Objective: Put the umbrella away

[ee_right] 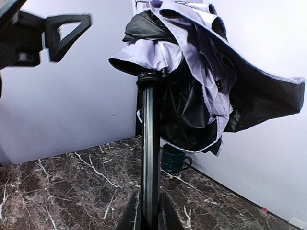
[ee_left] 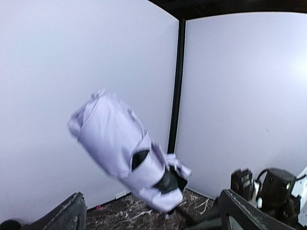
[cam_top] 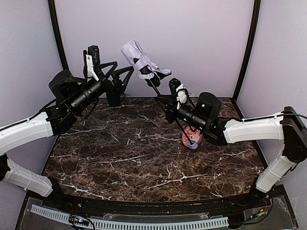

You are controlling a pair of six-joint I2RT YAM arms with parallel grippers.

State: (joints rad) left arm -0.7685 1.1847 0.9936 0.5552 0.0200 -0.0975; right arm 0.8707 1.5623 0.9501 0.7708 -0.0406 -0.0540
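The right gripper (ee_right: 149, 211) is clamped on the black shaft (ee_right: 148, 143) of the umbrella (cam_top: 141, 62), with its jaws nearly together. It holds the umbrella raised above the far edge of the marble table (cam_top: 120, 158), canopy end uppermost and tilted toward the left arm.

This grip presents the loosely gathered lavender canopy (ee_left: 120, 148) to the left gripper (cam_top: 123, 67), which is fully spread and empty, just beside the fabric. Its probable purpose is to close round the folds and compress them.

A dark green mug (ee_right: 172, 159) stands on the table by a wall, beyond the shaft.
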